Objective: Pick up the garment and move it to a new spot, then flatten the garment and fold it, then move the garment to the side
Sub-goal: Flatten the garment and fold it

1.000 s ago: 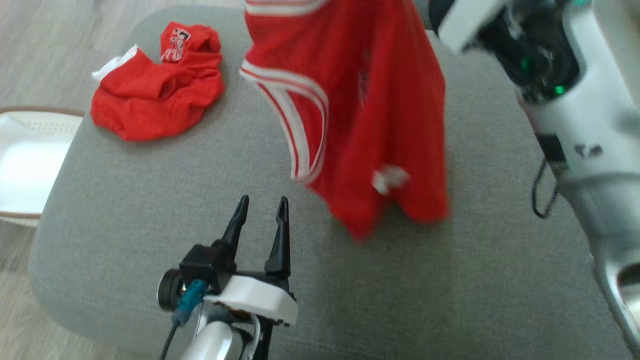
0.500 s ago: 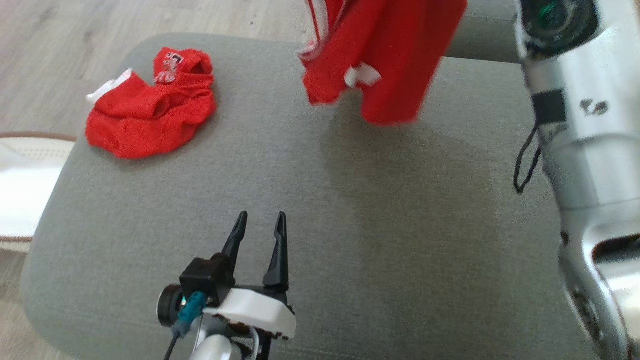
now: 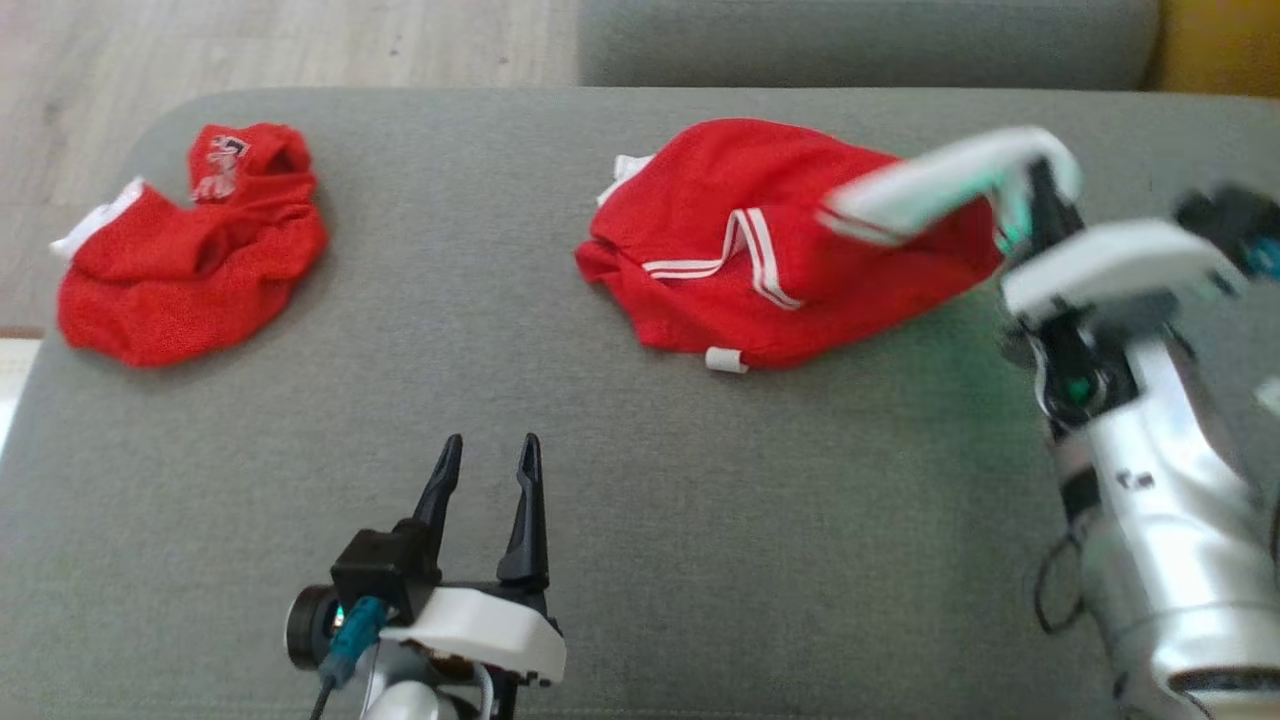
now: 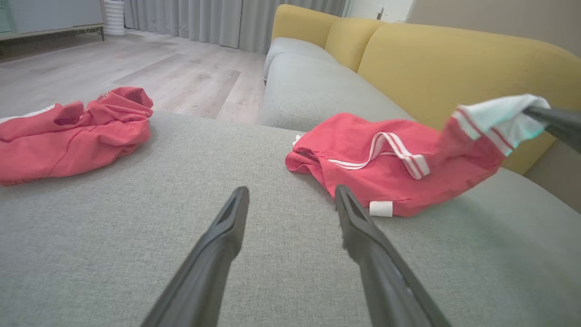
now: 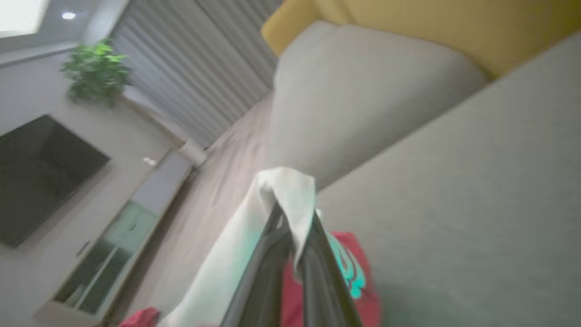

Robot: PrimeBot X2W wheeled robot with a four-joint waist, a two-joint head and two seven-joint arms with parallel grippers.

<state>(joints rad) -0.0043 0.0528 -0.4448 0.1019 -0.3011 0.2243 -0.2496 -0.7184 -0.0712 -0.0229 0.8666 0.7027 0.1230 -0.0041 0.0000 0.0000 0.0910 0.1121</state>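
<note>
1. Garment (image 3: pixel 760 240): red cloth with white striped trim, crumpled on the far right of the grey woven cushion (image 3: pixel 700 480).
2. Right gripper (image 5: pixel 290 218) pinches its white band, held above the cushion.
3. Left gripper (image 3: pixel 490 445): spread, empty, over the cushion's near edge.
4. Second red heap (image 3: pixel 180 280) at the cushion's far left; wood floor (image 3: pixel 300 40) beyond.

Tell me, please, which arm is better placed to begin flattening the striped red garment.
Right arm: its jaws are shut on the white band of the garment, holding that edge off the cushion, so it can likely pull the cloth flat. The left arm has open jaws, apart from the garment.
</note>
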